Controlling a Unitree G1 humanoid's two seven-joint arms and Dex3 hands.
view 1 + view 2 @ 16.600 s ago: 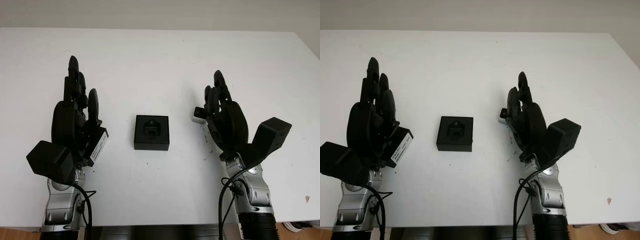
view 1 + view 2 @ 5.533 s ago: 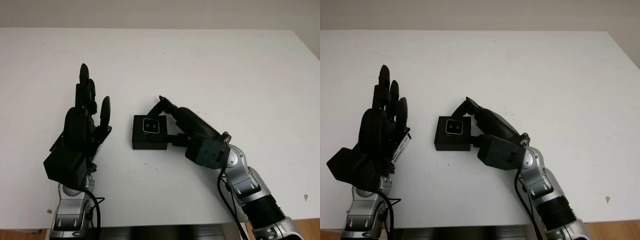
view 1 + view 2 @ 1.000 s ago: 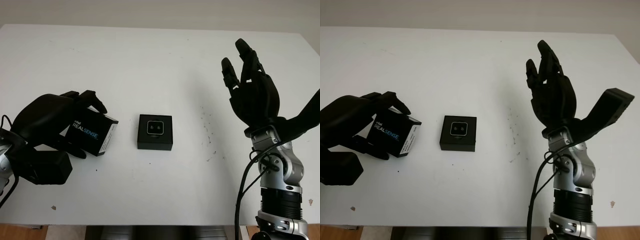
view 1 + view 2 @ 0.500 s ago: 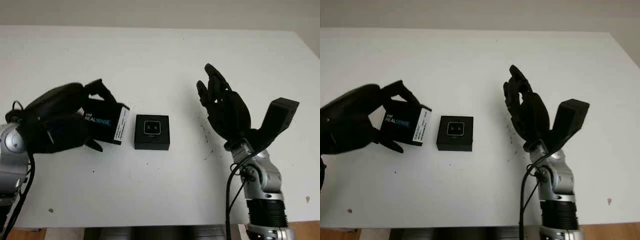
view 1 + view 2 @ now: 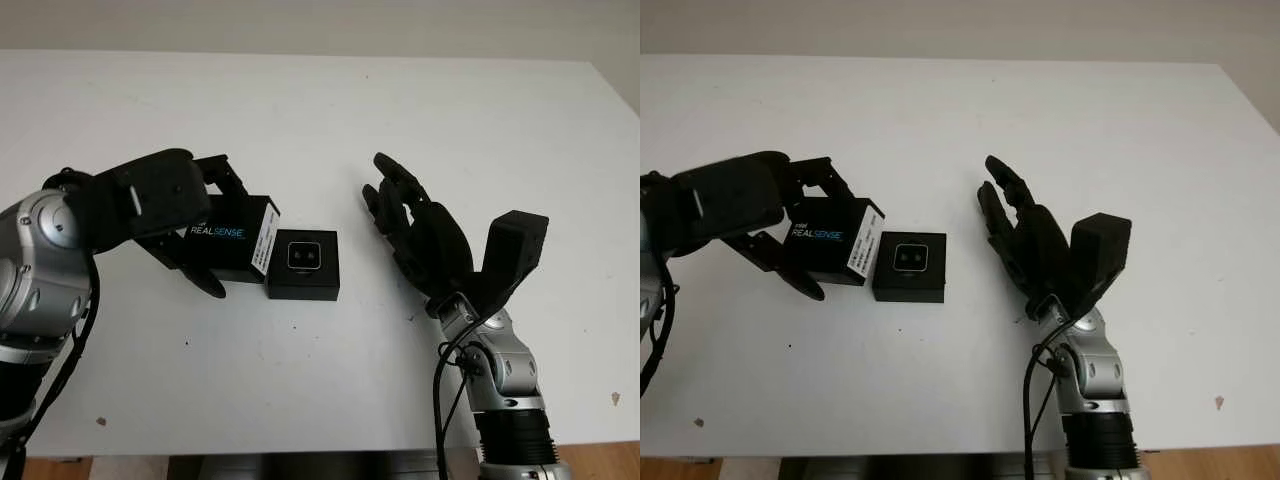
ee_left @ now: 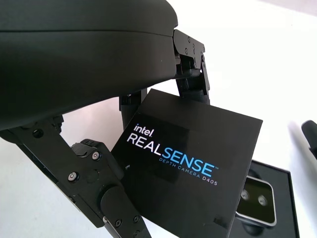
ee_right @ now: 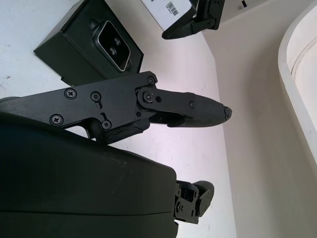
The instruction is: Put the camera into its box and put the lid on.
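The black box [image 5: 303, 263] sits open in the middle of the white table, with the silver camera [image 5: 303, 256] lying inside it, lenses up. My left hand [image 5: 195, 225] is shut on the black lid [image 5: 232, 244] printed REALSENSE and holds it tilted, just left of the box and nearly touching its edge. The lid [image 6: 190, 168] and the camera [image 6: 257, 202] beside it also appear in the left wrist view. My right hand [image 5: 400, 215] is open a little to the right of the box, above the table; the box [image 7: 91, 47] lies beyond its fingers in the right wrist view.
The white table [image 5: 330, 110] stretches wide behind and around the box. Its front edge is close to my arms. A few small dark specks mark the surface near the right hand.
My left hand has carried the lid to the right, up against the box's left side. My right hand has dropped lower and moved left toward the box.
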